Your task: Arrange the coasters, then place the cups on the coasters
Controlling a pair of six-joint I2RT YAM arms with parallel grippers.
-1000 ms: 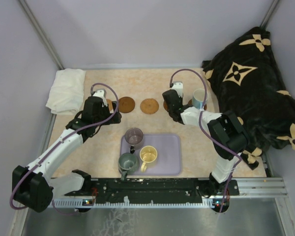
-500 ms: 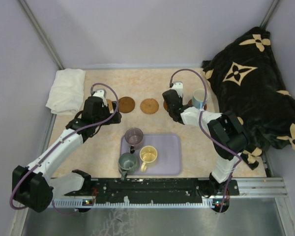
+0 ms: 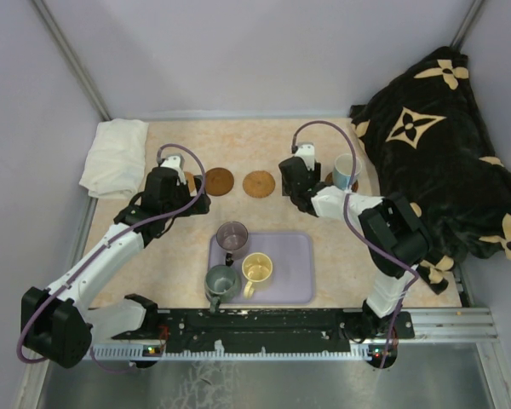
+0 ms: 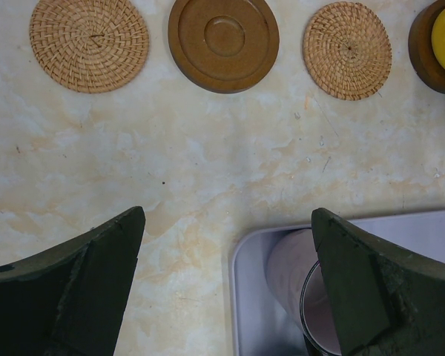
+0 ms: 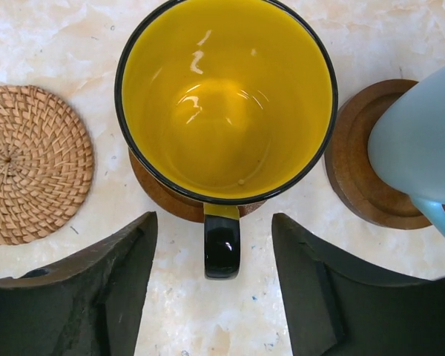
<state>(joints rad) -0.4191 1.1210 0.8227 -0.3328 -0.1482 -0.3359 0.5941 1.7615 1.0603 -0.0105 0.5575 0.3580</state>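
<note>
Yellow cup on coaster, hidden overhead, faces the right claw, half-parted; left claw wide.

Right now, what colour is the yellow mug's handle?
Black handle, clearest in the right wrist view.

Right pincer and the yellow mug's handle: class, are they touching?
Apart. The right wrist view shows bare table on both sides between the right pincer and the handle of the yellow mug.
</note>
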